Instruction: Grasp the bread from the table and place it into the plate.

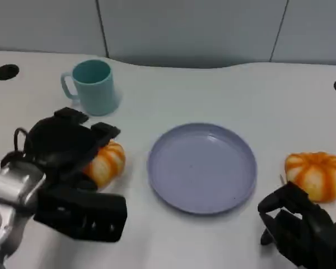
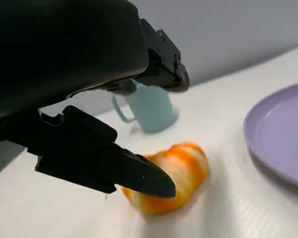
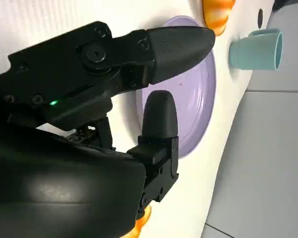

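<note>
On the table [image 1: 224, 95], to the left of the plate [image 1: 201, 167], the bread [image 1: 105, 162] lies on its side with my left hand [image 1: 64, 148] above it. From the left wrist view, one finger [image 2: 139, 176] reaches low in front of the bread [image 2: 171, 176] while the others [image 2: 161, 67] extend above it, but the loaf is not yet inside the span of the hand. I cannot tell from these views whether the fingers already bear on the crust or stand just off it; I judge the hand spread and not yet closed on the loaf. This approach serves the grasp: fingers on opposite sides will allow a clamp across the loaf's short width.

The plate sits centred in front of me, bare, just beside the bread, which keeps the transfer short. A teal mug [image 1: 92, 87] stands behind the bread, apart from it, and should be cleared during the lift.

My right hand [image 1: 299, 224] rests low at the near right of the table, fingers apart and holding nothing. A second orange-striped piece [image 1: 317, 175] lies just beyond it, to the right of the plate. I judge the right hand is parked there to stay out of the left arm's path.
</note>
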Robot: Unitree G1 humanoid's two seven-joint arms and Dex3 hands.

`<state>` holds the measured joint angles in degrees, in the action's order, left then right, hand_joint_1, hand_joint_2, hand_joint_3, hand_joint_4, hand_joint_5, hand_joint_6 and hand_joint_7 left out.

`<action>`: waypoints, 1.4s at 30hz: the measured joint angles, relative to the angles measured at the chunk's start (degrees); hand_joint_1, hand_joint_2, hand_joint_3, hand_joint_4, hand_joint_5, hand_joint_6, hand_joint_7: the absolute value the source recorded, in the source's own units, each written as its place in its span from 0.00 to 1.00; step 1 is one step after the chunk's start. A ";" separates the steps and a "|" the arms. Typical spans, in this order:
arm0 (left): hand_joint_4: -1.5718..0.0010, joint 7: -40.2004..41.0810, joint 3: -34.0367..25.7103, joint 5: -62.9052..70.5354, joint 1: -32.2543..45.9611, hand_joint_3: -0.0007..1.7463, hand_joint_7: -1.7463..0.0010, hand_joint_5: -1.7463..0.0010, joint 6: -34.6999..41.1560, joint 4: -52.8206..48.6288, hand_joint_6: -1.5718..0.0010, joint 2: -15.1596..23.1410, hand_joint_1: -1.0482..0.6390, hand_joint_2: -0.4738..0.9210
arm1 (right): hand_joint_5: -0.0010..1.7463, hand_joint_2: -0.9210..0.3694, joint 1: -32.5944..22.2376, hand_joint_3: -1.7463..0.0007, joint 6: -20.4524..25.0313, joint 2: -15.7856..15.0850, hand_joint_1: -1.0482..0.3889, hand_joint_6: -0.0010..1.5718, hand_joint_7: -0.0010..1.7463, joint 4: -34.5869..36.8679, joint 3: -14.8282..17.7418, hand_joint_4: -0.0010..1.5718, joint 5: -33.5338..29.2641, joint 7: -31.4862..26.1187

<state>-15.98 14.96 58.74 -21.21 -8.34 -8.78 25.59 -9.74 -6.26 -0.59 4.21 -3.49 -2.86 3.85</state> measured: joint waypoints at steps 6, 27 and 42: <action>1.00 -2.75 5.27 -2.36 -8.11 0.00 1.00 1.00 2.36 -15.50 0.97 -1.40 0.15 0.91 | 1.00 0.00 -0.40 0.81 -0.14 -0.19 0.54 0.22 1.00 -0.29 0.00 0.36 -0.08 0.28; 0.74 21.24 16.82 -8.37 -25.10 0.01 0.93 0.89 0.38 -60.54 0.65 -12.41 0.39 0.88 | 1.00 0.00 -1.70 0.81 -1.07 -0.24 0.54 0.22 1.00 -1.24 -0.15 0.36 -0.08 0.30; 0.55 34.92 11.46 -20.42 -21.09 0.07 0.00 0.00 -11.19 -63.43 0.70 -11.95 0.53 1.00 | 1.00 0.00 -1.94 0.81 -1.03 0.02 0.56 0.22 1.00 -1.46 -0.13 0.35 -0.13 0.23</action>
<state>18.95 26.42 38.33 -42.30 -19.53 -72.21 13.64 -11.69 -7.29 -0.58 2.74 -3.62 -2.98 4.08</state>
